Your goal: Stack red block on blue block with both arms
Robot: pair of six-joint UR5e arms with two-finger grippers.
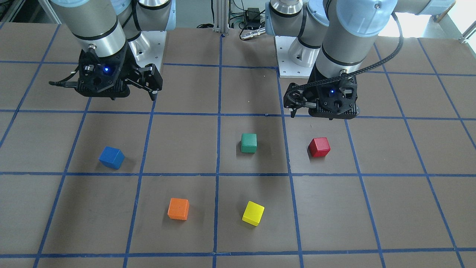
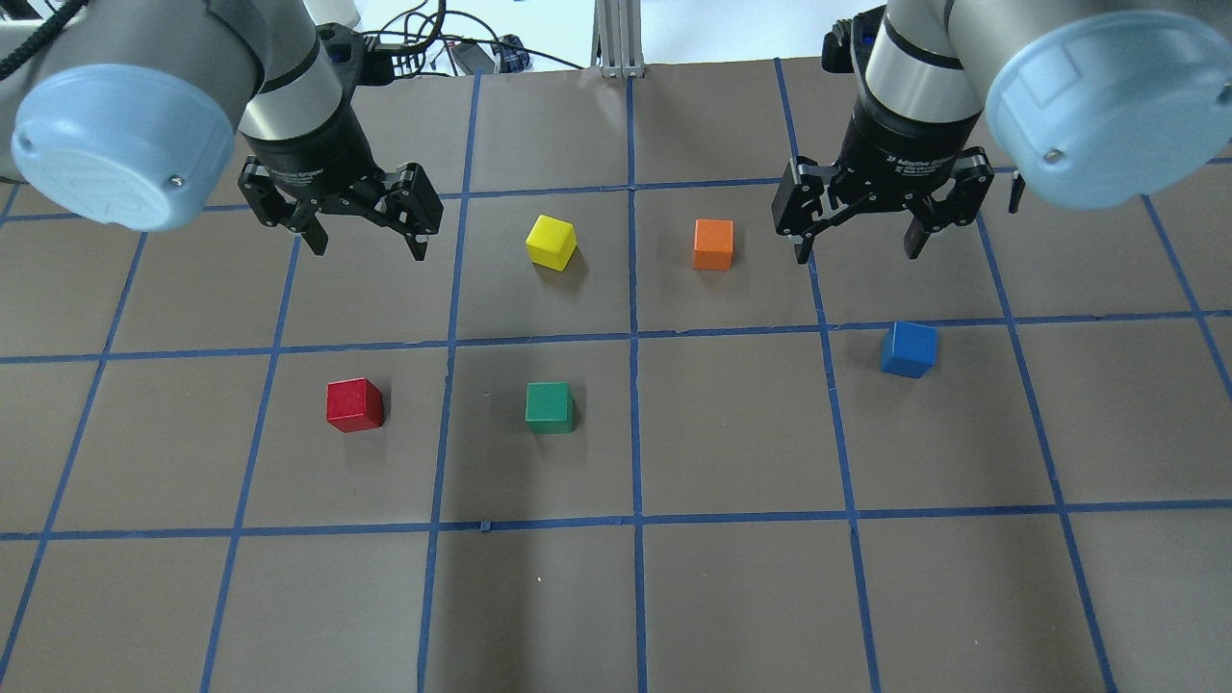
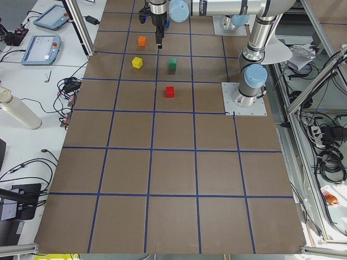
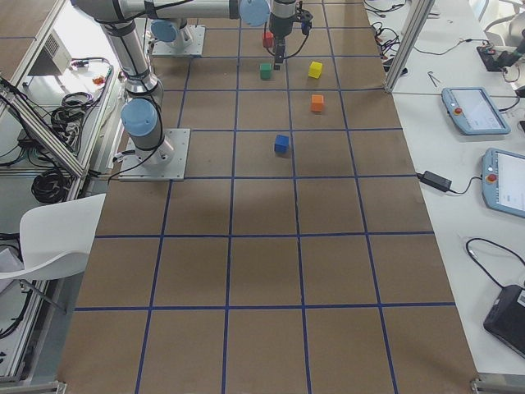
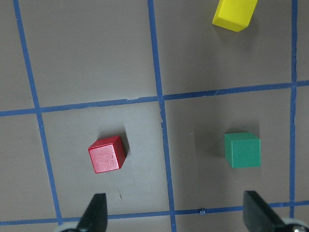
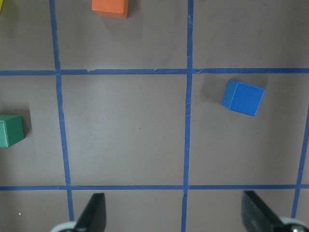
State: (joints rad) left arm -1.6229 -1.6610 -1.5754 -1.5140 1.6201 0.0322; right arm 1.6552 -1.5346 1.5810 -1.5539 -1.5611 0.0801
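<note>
The red block [image 2: 354,404] lies nearest the left claw [image 2: 369,245], the blue block [image 2: 908,348] nearest the right claw [image 2: 855,252], both claws spread apart and empty.

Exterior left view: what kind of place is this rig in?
Probably a robotics lab or test cell: teach pendants lie on a white bench, coiled cables sit alongside, and the table is gridded with blue tape.

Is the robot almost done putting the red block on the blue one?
Not yet, nothing is stacked. The red block and the blue block sit far apart. The left gripper and right gripper hang open and empty. Picking up red and stacking it is all left.
</note>
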